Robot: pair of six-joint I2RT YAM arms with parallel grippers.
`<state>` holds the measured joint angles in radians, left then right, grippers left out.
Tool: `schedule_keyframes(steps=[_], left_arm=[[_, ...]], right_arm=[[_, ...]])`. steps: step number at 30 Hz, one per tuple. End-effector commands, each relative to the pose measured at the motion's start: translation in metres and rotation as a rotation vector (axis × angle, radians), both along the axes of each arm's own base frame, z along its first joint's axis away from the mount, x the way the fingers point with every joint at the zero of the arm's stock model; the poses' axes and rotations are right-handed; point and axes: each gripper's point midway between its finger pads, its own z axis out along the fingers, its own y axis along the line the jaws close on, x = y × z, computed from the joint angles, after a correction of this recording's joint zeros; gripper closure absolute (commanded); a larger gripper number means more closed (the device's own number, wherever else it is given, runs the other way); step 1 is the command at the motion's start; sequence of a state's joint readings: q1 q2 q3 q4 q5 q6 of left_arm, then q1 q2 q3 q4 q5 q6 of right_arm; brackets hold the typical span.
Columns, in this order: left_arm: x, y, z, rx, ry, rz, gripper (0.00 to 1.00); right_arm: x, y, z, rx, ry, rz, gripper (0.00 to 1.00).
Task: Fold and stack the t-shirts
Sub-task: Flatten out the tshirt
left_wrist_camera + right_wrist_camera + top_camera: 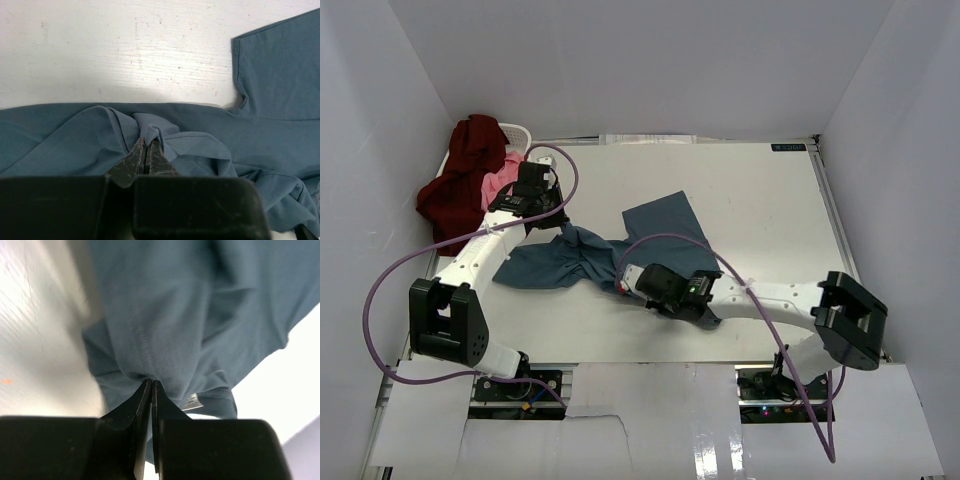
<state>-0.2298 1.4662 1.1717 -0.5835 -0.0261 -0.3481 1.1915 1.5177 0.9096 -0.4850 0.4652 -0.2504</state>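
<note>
The teal-blue t-shirt [665, 225] lies crumpled across the middle of the white table. My left gripper [562, 228] is shut on a pinched fold of it [150, 131] near its left part. My right gripper [623, 283] is shut on its hem [150, 340] at the near edge and holds that cloth lifted off the table; a white label [192, 401] hangs beside the fingers. The maroon t-shirt [460, 180] hangs over the far-left corner, with the pink t-shirt [500, 180] beside it.
A white laundry basket [515, 133] stands at the far left under the maroon and pink shirts. White walls close in the table [760, 200] on three sides. Purple cables loop from both arms over the table.
</note>
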Motion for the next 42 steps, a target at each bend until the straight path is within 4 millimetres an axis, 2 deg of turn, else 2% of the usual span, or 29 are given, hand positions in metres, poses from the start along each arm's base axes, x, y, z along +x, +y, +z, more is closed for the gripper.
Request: schedule_keyframes(steps=[1, 3, 5, 7, 8, 9, 11, 12, 13, 14, 15, 16, 18, 21, 22, 23, 24, 25, 27, 28, 29, 31, 32, 35, 38, 42], left_arm=[[0.003, 0.003, 0.009, 0.000, -0.022, 0.003, 1.00], [0.004, 0.004, 0.012, -0.003, -0.031, 0.006, 1.00], [0.005, 0.006, 0.015, -0.003, -0.037, 0.013, 1.00], [0.007, 0.007, 0.022, -0.009, -0.052, 0.023, 1.00], [0.008, 0.010, 0.026, -0.016, -0.062, 0.035, 1.00], [0.010, 0.011, 0.035, -0.028, -0.083, 0.045, 1.00], [0.014, 0.013, 0.046, -0.040, -0.109, 0.061, 1.00], [0.017, 0.017, 0.053, -0.045, -0.124, 0.074, 1.00], [0.021, 0.018, 0.069, -0.052, -0.163, 0.082, 1.00], [0.023, 0.021, 0.076, -0.053, -0.177, 0.090, 1.00], [0.026, 0.025, 0.091, -0.050, -0.207, 0.105, 1.00], [0.028, 0.025, 0.099, -0.052, -0.224, 0.104, 1.00], [0.029, 0.036, 0.109, -0.038, -0.245, 0.143, 1.00], [0.032, 0.051, 0.129, -0.076, -0.285, 0.198, 1.00], [0.036, 0.055, 0.136, -0.096, -0.297, 0.210, 1.00], [0.037, 0.054, 0.137, -0.107, -0.297, 0.202, 1.00], [0.037, 0.050, 0.137, -0.119, -0.288, 0.186, 1.00], [0.036, 0.050, 0.135, -0.120, -0.280, 0.186, 1.00], [0.032, 0.046, 0.124, -0.128, -0.251, 0.165, 1.00], [0.029, 0.048, 0.118, -0.118, -0.241, 0.169, 1.00], [0.023, 0.051, 0.104, -0.097, -0.214, 0.176, 1.00], [0.019, 0.060, 0.091, -0.057, -0.197, 0.208, 1.00], [0.014, 0.061, 0.079, -0.047, -0.173, 0.208, 1.00], [0.009, 0.061, 0.068, -0.052, -0.154, 0.204, 1.00], [0.005, 0.059, 0.059, -0.056, -0.143, 0.197, 1.00], [0.004, 0.057, 0.045, -0.059, -0.118, 0.181, 1.00]], right_arm=[[0.015, 0.039, 0.070, 0.347, -0.023, -0.062, 0.92], [0.026, 0.041, 0.094, 0.475, -0.024, -0.128, 0.92], [0.041, 0.035, 0.120, 0.585, -0.014, -0.187, 0.92], [0.053, 0.029, 0.135, 0.645, -0.012, -0.239, 0.92], [0.065, 0.020, 0.141, 0.662, -0.030, -0.288, 0.92], [0.073, 0.019, 0.153, 0.696, -0.043, -0.318, 0.92], [0.094, 0.006, 0.162, 0.700, -0.079, -0.390, 0.92], [0.104, 0.007, 0.180, 0.747, -0.094, -0.421, 0.92], [0.111, 0.006, 0.178, 0.737, -0.090, -0.451, 0.92], [0.121, 0.001, 0.182, 0.747, -0.090, -0.474, 0.92], [0.129, 0.005, 0.190, 0.768, -0.065, -0.463, 0.92], [0.135, 0.003, 0.194, 0.775, -0.073, -0.473, 0.92], [0.144, 0.008, 0.199, 0.803, -0.051, -0.480, 0.92], [0.165, 0.004, 0.207, 0.856, -0.016, -0.518, 0.92], [0.166, 0.007, 0.208, 0.899, 0.066, -0.489, 0.92], [0.163, 0.009, 0.203, 0.902, 0.133, -0.479, 0.92], [0.163, 0.014, 0.189, 0.881, 0.200, -0.481, 0.92], [0.157, 0.021, 0.188, 0.880, 0.263, -0.456, 0.92], [0.137, 0.023, 0.155, 0.801, 0.411, -0.465, 0.92], [0.116, 0.025, 0.134, 0.778, 0.517, -0.448, 0.92], [0.107, 0.027, 0.130, 0.791, 0.541, -0.432, 0.92], [0.087, 0.028, 0.111, 0.783, 0.597, -0.424, 0.92], [0.072, 0.025, 0.094, 0.766, 0.638, -0.430, 0.92], [0.044, 0.026, 0.079, 0.750, 0.708, -0.412, 0.92], [0.040, 0.028, 0.076, 0.765, 0.698, -0.411, 0.92], [0.060, 0.028, 0.070, 0.743, 0.637, -0.445, 0.92]])
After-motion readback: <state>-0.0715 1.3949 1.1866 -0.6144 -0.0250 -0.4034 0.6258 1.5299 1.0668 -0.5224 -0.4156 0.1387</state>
